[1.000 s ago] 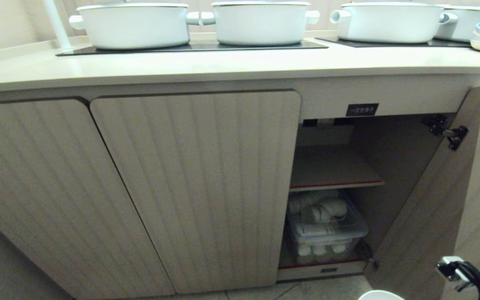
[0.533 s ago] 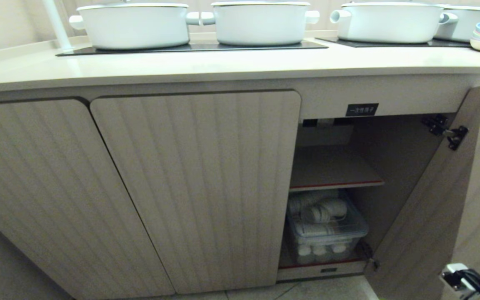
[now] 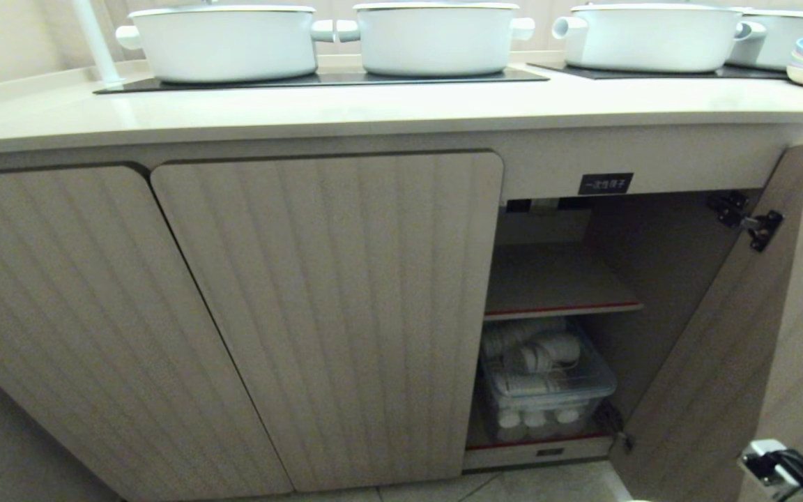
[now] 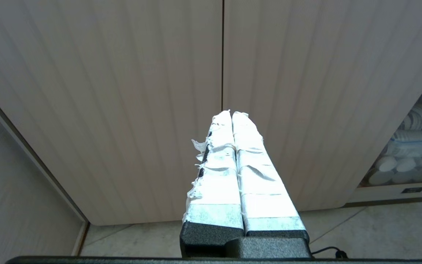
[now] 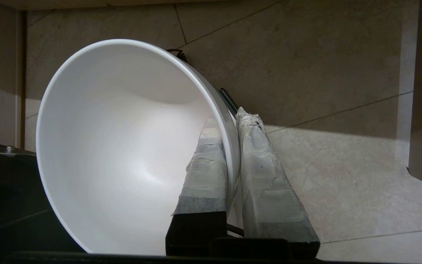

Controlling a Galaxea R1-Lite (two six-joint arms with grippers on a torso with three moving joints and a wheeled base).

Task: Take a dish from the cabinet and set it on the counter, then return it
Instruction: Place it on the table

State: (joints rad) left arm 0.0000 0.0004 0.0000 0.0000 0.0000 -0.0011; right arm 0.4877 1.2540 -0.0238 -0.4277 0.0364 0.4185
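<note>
Below the open cabinet, over the floor tiles, the white dish is pinched at its rim by the right end effector, one finger inside, one outside. Left end effector rests closed, facing the cabinet's shut fluted doors.

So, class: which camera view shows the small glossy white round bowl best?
The right wrist view: the small glossy white round bowl fills it, its rim pinched by the right gripper. The head view shows a sliver at most; the left wrist view, none.
</note>
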